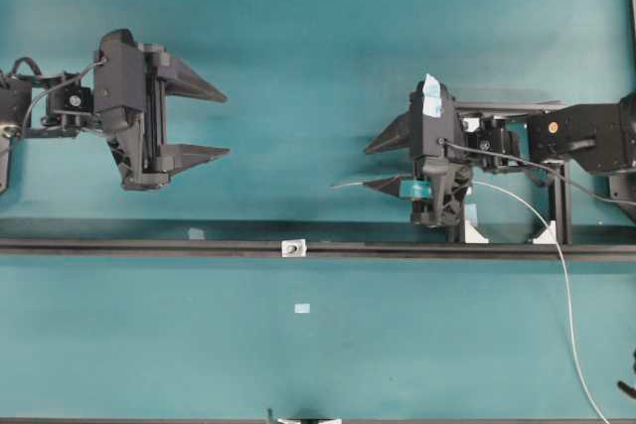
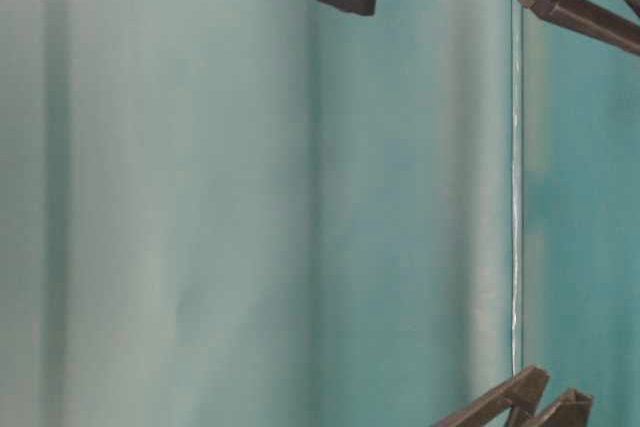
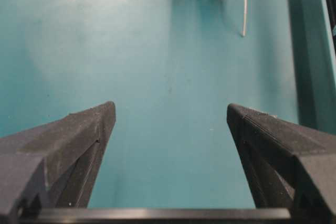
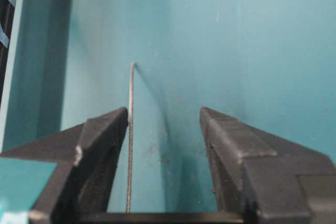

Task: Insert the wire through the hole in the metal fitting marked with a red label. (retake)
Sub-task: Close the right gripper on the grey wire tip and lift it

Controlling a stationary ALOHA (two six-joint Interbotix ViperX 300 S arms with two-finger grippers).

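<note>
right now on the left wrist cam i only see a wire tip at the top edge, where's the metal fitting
observer: The metal fitting sits on the black rail, lower in the overhead view than the wire tip and a little left of it.
operator: is the right gripper clamped on the wire
observer: No. In the right wrist view the right gripper stands open, and the wire runs along one finger's inner face.
operator: where does the wire go behind it
observer: It passes under the arm and curves off toward the overhead view's lower right corner.
</note>
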